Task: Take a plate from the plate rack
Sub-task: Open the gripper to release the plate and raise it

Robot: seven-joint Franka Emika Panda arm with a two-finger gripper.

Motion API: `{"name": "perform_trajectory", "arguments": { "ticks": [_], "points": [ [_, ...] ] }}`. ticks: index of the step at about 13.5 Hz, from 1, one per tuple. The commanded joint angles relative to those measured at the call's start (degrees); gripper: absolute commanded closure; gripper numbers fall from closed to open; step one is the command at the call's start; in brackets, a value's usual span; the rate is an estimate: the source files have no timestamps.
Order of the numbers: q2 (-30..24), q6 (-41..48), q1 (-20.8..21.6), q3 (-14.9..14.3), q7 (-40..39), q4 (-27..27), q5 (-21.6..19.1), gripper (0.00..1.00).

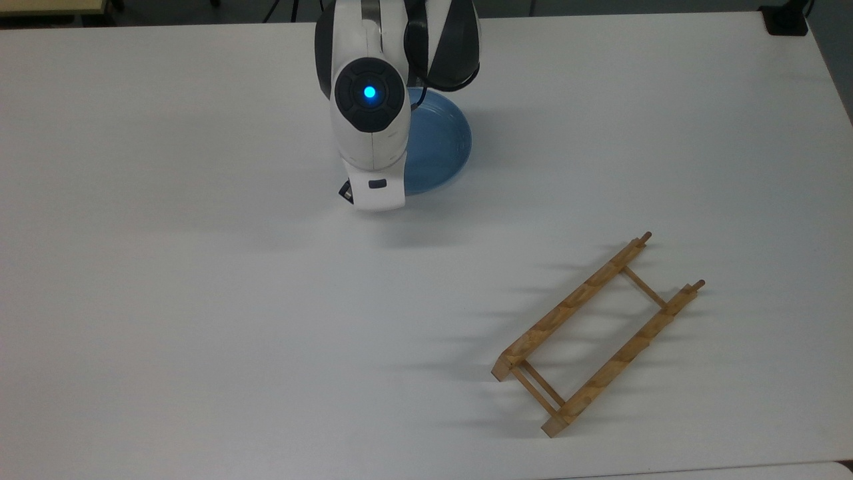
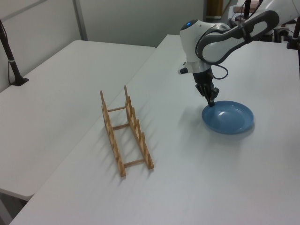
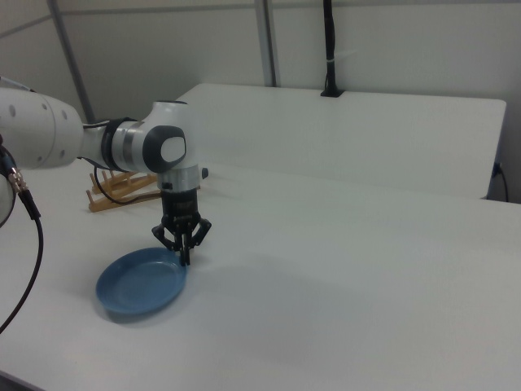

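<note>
One plate (image 1: 436, 143), round and glossy blue, lies flat on the white table (image 1: 200, 300), dished side up, near the far edge of the table in the top view and about midway along that edge. In the left view the plate (image 2: 228, 117) sits toward the table's far right part, and in the right view the plate (image 3: 140, 283) lies close to the near edge, toward the right view's left.

The gripper (image 3: 185, 257) points down at the plate's rim. In the right view its two dark fingers (image 3: 188, 245) come together over the rim at the plate's right side, closed on that edge, with no gap to be seen between the tips. In the left view the gripper (image 2: 211, 102) meets the rim at the plate's left side. The white arm (image 1: 370, 120) with a lit blue dot hides the gripper's tips in the top view and covers the plate's left part.

The plate rack (image 1: 596, 333), light-brown wood with two long rails, upright pegs and thin crossbars, stands well apart from the plate, toward the near right corner of the table in the top view, lying at a slant. In the left view the plate rack (image 2: 125, 133) stands near the table's left edge. In the right view part of the plate rack (image 3: 114, 191) shows behind the arm. No plate stands in the rack
</note>
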State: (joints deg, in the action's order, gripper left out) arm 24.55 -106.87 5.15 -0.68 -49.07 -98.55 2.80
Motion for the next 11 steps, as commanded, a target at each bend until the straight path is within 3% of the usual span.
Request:
{"name": "perform_trajectory", "arguments": {
  "ticks": [1,2,6,8,10,11],
  "points": [
    [-1.2,-1.1,-0.8,-0.1,-0.4,-0.3,0.5,0.28],
    [-1.6,0.1,-0.7,-0.1,1.0,0.3,0.4,0.0],
    [-2.8,7.1,-0.1,-0.1,12.3,5.3,0.4,0.0],
    [-6.7,9.6,0.0,-0.1,22.9,6.4,0.0,0.0],
    [-12.7,9.8,0.1,-0.3,42.3,6.4,0.6,0.0],
    [-14.7,10.2,0.0,-0.3,47.5,6.3,0.6,0.0]
  ]
}}
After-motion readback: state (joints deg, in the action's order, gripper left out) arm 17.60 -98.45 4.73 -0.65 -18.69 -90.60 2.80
